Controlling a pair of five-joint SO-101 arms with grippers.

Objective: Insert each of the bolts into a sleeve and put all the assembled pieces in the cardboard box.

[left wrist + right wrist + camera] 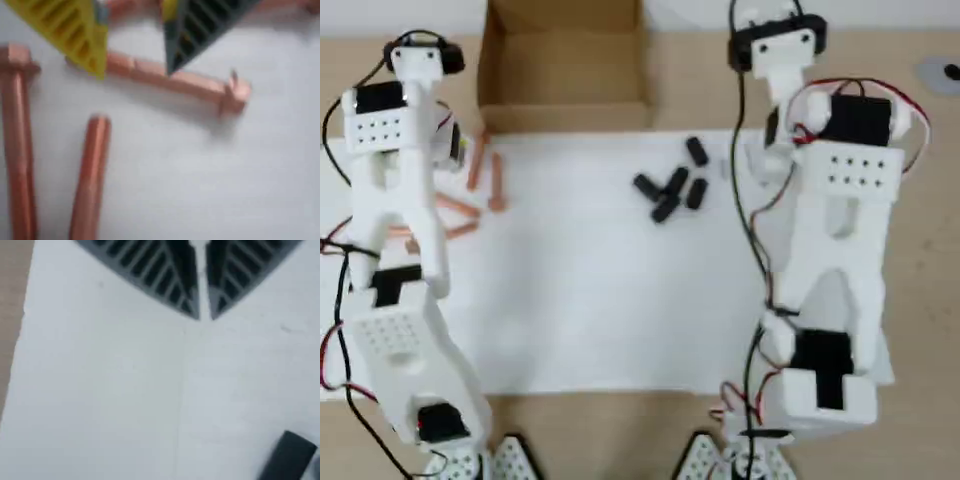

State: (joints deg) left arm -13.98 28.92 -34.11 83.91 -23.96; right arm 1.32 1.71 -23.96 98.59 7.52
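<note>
Left hand – fingers apart, tips over copper bolt lying flat on white sheet. Other bolts scattered at sheet's left. Black sleeves clustered far centre. Right hand – fingers together, over sheet near a sleeve. Cardboard box beyond sheet on worktop.

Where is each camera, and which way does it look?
High view: above the table, looking down at the white sheet, cardboard box, bolts and sleeves; left arm and right arm show.
Left wrist view: on the left arm's wrist, facing down at bolts; the left gripper, open, over one.
Right wrist view: on the right arm's wrist, facing down at the sheet; the right gripper, shut.
Shared: bolts in high and left wrist views; sleeves in high and right wrist views.
</note>
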